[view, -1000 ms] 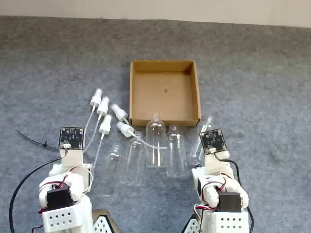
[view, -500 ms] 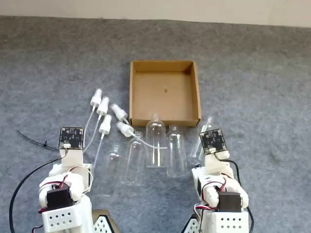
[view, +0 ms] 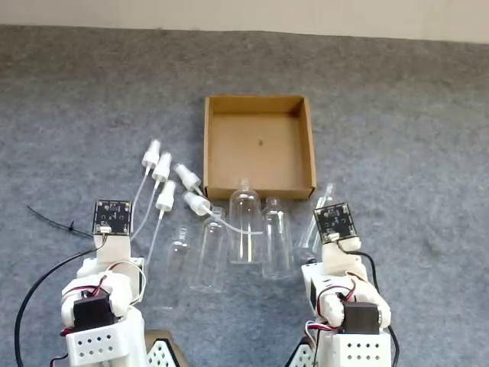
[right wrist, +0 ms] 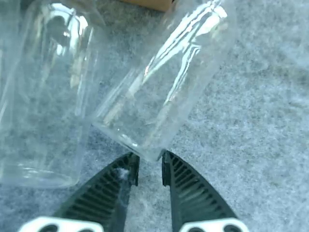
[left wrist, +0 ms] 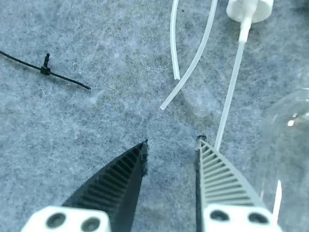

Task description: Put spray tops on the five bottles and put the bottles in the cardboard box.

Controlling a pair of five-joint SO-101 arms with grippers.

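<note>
Five clear bottles lie or stand just in front of the cardboard box [view: 260, 145]: one [view: 177, 256], a second [view: 210, 248], a third [view: 244, 222], a fourth [view: 276, 237] and a tilted one [view: 317, 218]. Several white spray tops [view: 162, 166] with dip tubes lie left of the box. My left gripper [left wrist: 172, 141] is open over bare carpet, beside the tube of a spray top [left wrist: 249, 8]. My right gripper [right wrist: 149, 155] is narrowly open, its tips at the base corner of the tilted bottle [right wrist: 169, 82], holding nothing.
A black cable tie [left wrist: 46, 71] lies on the grey carpet left of the left arm [view: 112, 229]. Loose tube ends [left wrist: 193, 53] lie ahead of the left gripper. Another bottle [right wrist: 43, 92] lies close beside the tilted one. Open carpet surrounds the box.
</note>
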